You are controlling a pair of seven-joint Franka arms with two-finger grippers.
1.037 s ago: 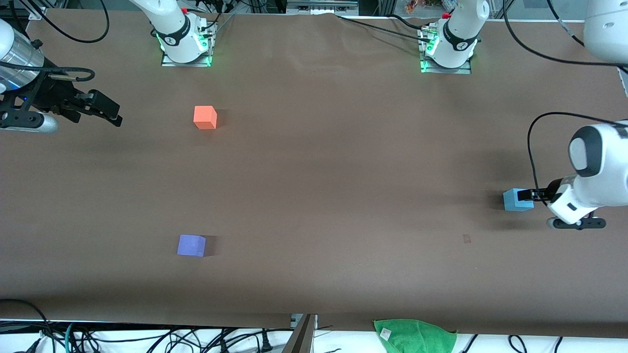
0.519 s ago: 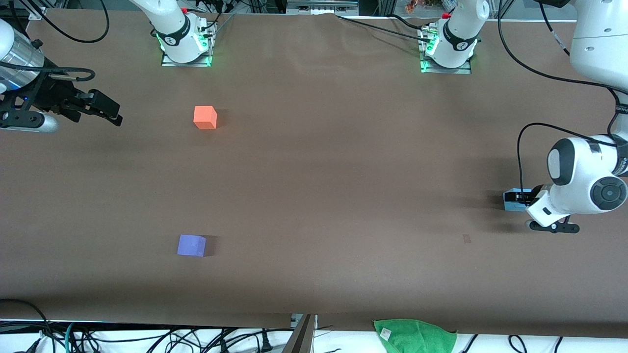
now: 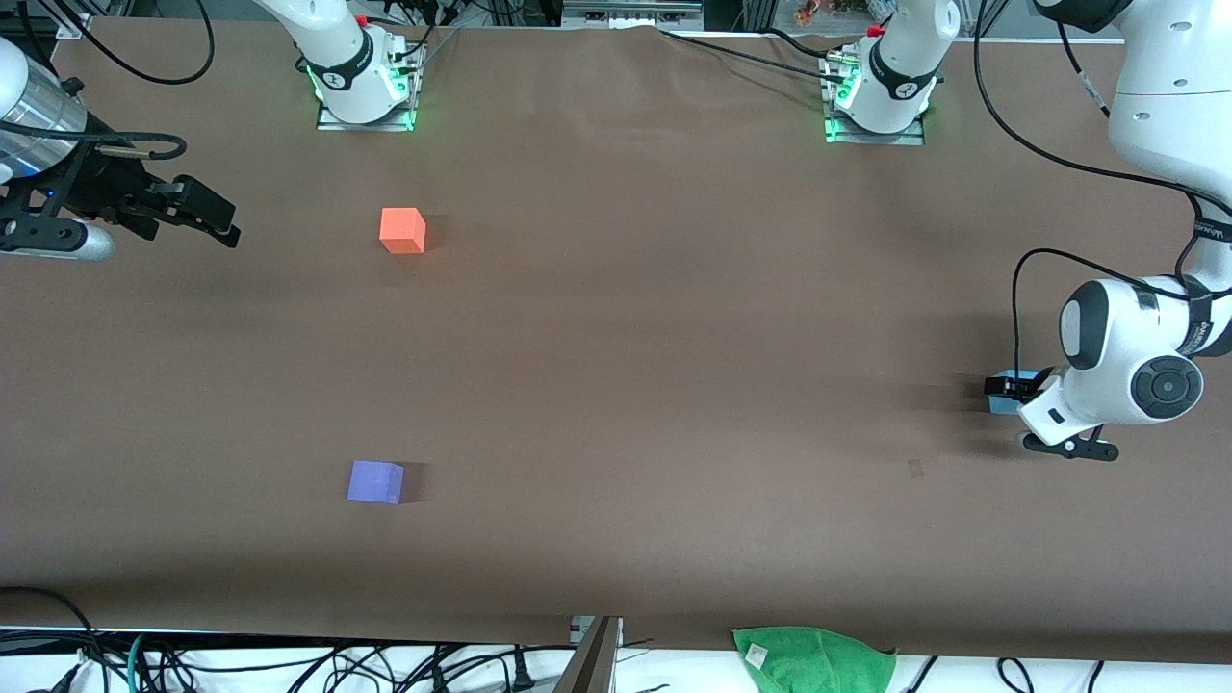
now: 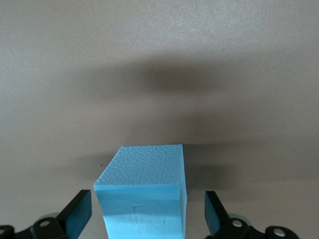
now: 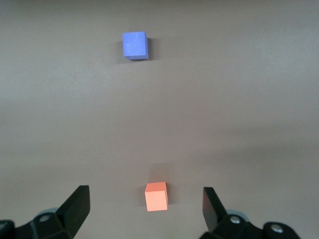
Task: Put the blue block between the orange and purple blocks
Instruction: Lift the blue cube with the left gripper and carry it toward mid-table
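Three foam cubes sit on the brown counter [image 3: 635, 318] in the front view. The orange block [image 3: 402, 231] lies toward the right arm's end, and the purple block [image 3: 375, 482] lies at that same end but nearer the front camera, well apart from it. The blue block [image 3: 1006, 400] rests at the left arm's end, mostly covered by the left hand [image 3: 1011, 389], which is lowered around it. The right hand [image 3: 207, 214] hangs over the counter's edge at the right arm's end, waiting, well apart from the orange block. A green cloth [image 3: 813, 657] lies on the white strip just off the counter's edge closest to the camera.

The left wrist view shows the blue block [image 4: 142, 191] resting on the counter between the two fingers [image 4: 78, 215] of the left hand [image 4: 147, 216]. The hand is open, with a gap showing on each side of the cube, so nothing is gripped.

The right wrist view shows the right hand [image 5: 144, 209] open and holding nothing, its fingers [image 5: 76, 206] spread wide. On the counter ahead of it lie the orange block [image 5: 156, 196] and, farther off, the purple block [image 5: 134, 45].
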